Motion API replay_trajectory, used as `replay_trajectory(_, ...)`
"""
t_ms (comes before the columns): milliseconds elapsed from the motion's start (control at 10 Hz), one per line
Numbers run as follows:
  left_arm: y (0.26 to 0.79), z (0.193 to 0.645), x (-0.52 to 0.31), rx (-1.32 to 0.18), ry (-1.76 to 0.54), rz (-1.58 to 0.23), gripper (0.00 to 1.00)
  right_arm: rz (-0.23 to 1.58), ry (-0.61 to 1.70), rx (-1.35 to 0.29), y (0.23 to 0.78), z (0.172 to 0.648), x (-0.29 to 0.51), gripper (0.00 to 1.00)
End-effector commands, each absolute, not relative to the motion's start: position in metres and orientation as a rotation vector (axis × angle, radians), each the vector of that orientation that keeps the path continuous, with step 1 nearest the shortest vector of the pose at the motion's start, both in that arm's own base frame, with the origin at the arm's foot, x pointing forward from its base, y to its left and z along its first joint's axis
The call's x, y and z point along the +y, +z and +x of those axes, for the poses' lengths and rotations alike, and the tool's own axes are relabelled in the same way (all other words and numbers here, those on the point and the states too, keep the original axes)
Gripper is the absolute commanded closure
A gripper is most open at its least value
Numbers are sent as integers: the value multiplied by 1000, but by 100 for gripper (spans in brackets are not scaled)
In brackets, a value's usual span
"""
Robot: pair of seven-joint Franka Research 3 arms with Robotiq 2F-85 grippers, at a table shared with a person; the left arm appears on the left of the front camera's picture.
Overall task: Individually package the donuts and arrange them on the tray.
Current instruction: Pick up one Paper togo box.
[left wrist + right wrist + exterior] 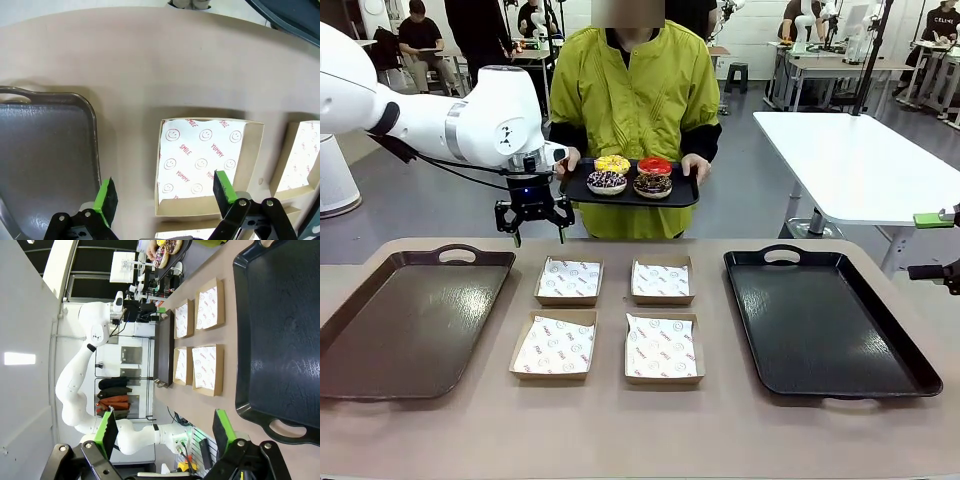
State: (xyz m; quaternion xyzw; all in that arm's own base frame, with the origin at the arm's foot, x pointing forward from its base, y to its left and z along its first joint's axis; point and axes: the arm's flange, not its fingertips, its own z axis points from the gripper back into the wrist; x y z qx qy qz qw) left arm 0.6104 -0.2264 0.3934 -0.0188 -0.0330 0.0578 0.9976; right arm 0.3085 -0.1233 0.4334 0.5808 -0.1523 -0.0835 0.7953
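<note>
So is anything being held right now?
The robot's left gripper and right gripper are open and empty. The person's hands hold the small black tray of four iced ring donuts by its two ends.

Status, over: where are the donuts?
Left gripper open, empty. Right gripper open, empty. Donuts on person's small tray, not yet boxed. Nothing in the way.

**Front view:** fixed camera at the near edge of the beige table, facing its far edge.

**Left wrist view:** behind the left gripper, close, looking down at a paper-lined brown cardboard box by the far edge.

**Right wrist view:** behind the right gripper, rolled sideways at the right edge, facing left.

All share that box.
</note>
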Motion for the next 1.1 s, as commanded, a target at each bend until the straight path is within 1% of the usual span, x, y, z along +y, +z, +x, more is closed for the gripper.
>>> replay_trajectory(0, 393, 610, -228, -66, 113, -39, 0, 1268, -180, -333, 434, 310, -123, 0)
replay_trajectory(100, 381, 606, -218, -46, 45, -65, 0, 1268, -180, -333, 434, 310, -123, 0)
replay_trajectory(200, 376, 607, -218, -68, 12, -52, 0, 1268, -180, -333, 434, 310, -123, 0)
replay_trajectory(300, 367, 600, -221, -99, -20, -41, 0, 1268, -180, -333, 434, 310, -123, 0)
replay_trajectory(400, 355, 582, -223, -123, -18, -42, 0, 1268, -180, -333, 434, 310, -123, 0)
replay_trajectory(600, 343, 590, -225, -108, -63, -38, 0, 1268, -180, -333, 434, 310, -123, 0)
replay_trajectory(800, 327, 588, -228, -106, -61, -19, 0, 1268, -180, -333, 434, 310, -123, 0)
replay_trajectory(900, 325, 585, -228, -114, -59, -26, 24, 1268, -180, -333, 434, 310, -123, 0)
replay_trajectory(1000, 327, 591, -227, -107, -79, -21, 59, 1268, -180, -333, 434, 310, -123, 0)
